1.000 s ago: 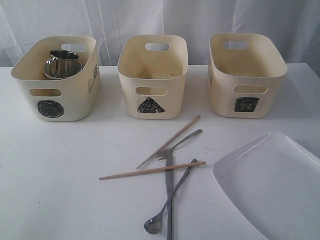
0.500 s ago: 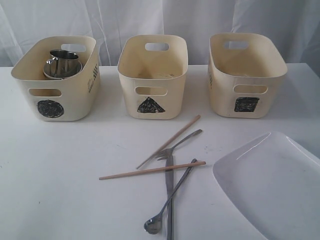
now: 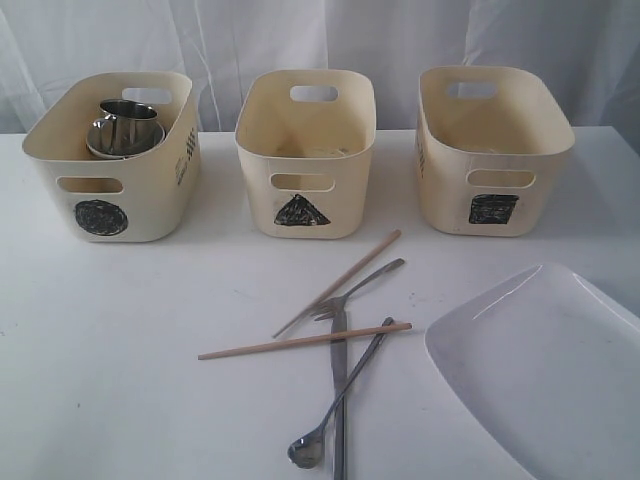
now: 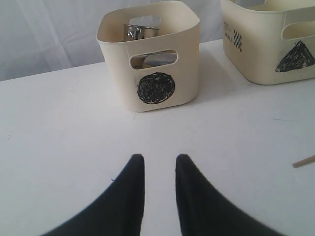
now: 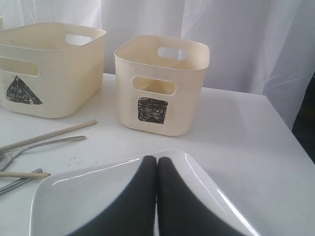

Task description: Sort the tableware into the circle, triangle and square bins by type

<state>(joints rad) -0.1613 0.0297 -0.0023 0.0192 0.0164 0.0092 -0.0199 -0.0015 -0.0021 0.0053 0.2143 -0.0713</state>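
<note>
1. As I watch remotely, the right tool (image 5: 157,160) hangs over the plate (image 5: 74,196), jaws pressed together, gripping nothing.
2. The left tool (image 4: 160,158), well apart from the plate, stands part-open and empty above the worktop (image 4: 59,128).
3. Chopsticks (image 3: 305,342), fork (image 3: 365,282), knife (image 3: 339,440) and spoon (image 3: 305,452) lie crossed just beside the plate.

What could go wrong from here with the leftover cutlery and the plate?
1. The chopstick, knife, long spoon and fork lie crossed in one pile; lifting one will likely drag or flick the others.
2. The plate lies flat and looks wider than the square bin mouth; it could slip from the jaws or tip the bin.
</note>
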